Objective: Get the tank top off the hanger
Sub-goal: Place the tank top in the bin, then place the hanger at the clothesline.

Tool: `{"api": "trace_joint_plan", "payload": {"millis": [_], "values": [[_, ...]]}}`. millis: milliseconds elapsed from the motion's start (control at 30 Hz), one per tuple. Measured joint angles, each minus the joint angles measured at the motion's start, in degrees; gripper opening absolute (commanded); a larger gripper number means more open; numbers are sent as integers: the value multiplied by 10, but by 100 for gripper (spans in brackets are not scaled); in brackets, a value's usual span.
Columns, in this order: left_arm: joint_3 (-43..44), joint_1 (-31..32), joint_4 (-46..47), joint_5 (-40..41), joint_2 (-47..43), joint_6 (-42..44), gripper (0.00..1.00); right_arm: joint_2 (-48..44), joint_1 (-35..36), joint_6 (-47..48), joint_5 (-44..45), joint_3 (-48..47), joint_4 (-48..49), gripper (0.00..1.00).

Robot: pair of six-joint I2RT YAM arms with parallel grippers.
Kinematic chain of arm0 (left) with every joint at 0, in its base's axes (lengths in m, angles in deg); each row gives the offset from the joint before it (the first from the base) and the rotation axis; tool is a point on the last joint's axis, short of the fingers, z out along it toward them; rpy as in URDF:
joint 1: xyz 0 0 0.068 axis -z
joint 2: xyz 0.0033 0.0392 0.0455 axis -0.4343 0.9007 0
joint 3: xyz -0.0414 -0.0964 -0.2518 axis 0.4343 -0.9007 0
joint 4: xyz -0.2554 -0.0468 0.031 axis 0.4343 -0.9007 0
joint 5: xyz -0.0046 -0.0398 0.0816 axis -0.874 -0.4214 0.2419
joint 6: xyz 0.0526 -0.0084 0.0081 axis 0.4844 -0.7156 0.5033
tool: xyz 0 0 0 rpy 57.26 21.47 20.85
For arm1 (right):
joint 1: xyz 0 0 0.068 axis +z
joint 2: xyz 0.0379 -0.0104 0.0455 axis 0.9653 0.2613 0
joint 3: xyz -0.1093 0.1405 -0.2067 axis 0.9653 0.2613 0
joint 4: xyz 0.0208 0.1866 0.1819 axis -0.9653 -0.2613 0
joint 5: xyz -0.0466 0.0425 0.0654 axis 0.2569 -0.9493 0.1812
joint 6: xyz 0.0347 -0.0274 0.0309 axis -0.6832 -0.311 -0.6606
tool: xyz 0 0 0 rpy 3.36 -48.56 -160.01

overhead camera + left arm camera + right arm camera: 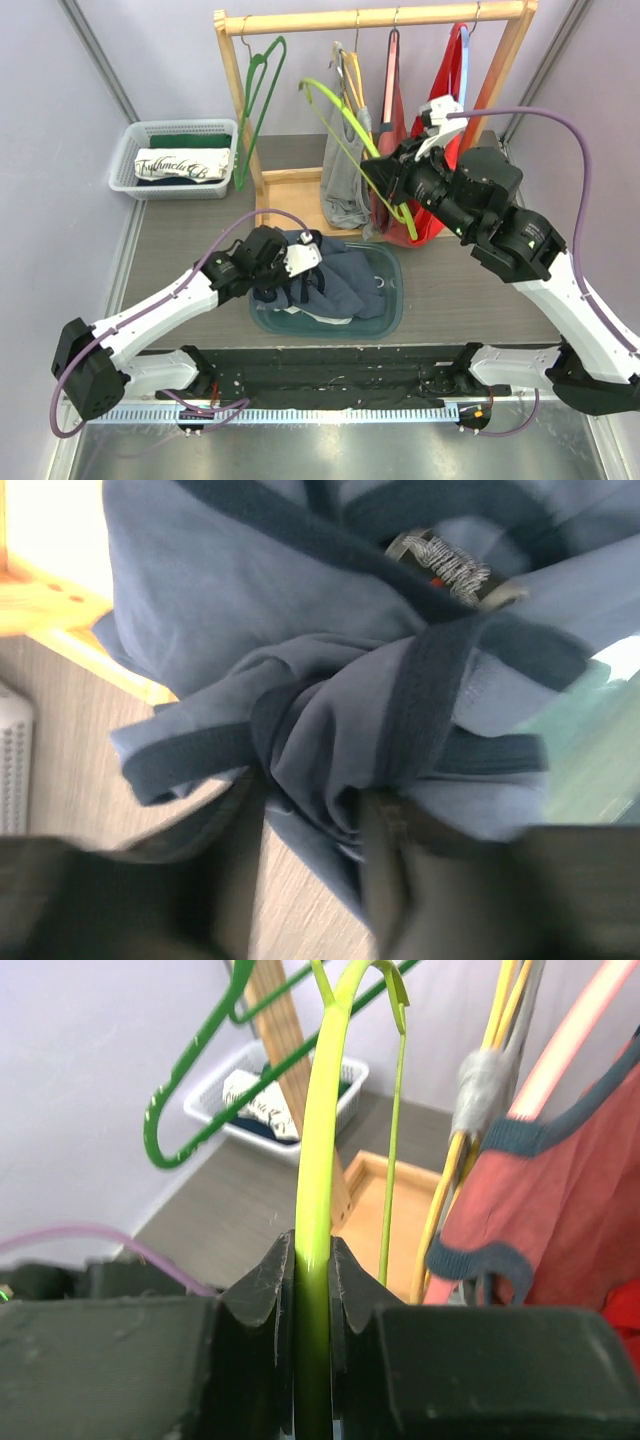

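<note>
**A:** What sat in the containers?

**B:** The teal bin (pixel 396 295) at the centre of the top view held the blue tank top (pixel 335 280), crumpled in a heap. The white basket (pixel 124 160) at the upper left held folded clothes (pixel 183 165), a white printed piece over something dark.

**A:** And the left fingers?

**B:** The left fingers (pixel 388 890), at the bottom of the left wrist view, stood a little apart with a bunched fold of the tank top between them. That part was blurred. I could not tell whether they pinched the cloth or only touched it.

**A:** The right ones?

**B:** The right fingers (pixel 258 1290) were clamped tight on the rod of the bare lime hanger (pixel 318 1130), held up right of centre in the top view, in front of the wooden rack (pixel 370 17).

**A:** Where did the tank top lie relative to them?

**B:** It spread above the left fingers in the left wrist view, its label (pixel 450 570) at the upper right. In the top view it lay well apart from the right fingers, lower and to their left.
</note>
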Motion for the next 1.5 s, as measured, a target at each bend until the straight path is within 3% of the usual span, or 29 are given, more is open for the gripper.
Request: {"api": "trace_joint_plan", "payload": {"millis": [33,133,233,333,500,800,1000,1500], "values": [[-17,3,21,14,0,6,64,3,0,0,6,-6,7,1],[-61,10,58,49,6,29,71,16,0,2,23,-25,25,1],[-84,12,69,71,11,38,90,32,0,7,38,-40,42,1],[-86,15,70,85,11,40,100,56,0,11,50,-56,48,1],[-47,15,34,95,19,23,100,106,0,17,60,-93,57,1],[226,15,-56,91,43,-93,100,197,-1,30,77,-155,75,1],[335,15,-119,54,37,-137,100,239,-9,32,79,-193,84,1],[479,15,-259,-56,33,-96,100,319,-45,11,40,-262,99,1]]}}
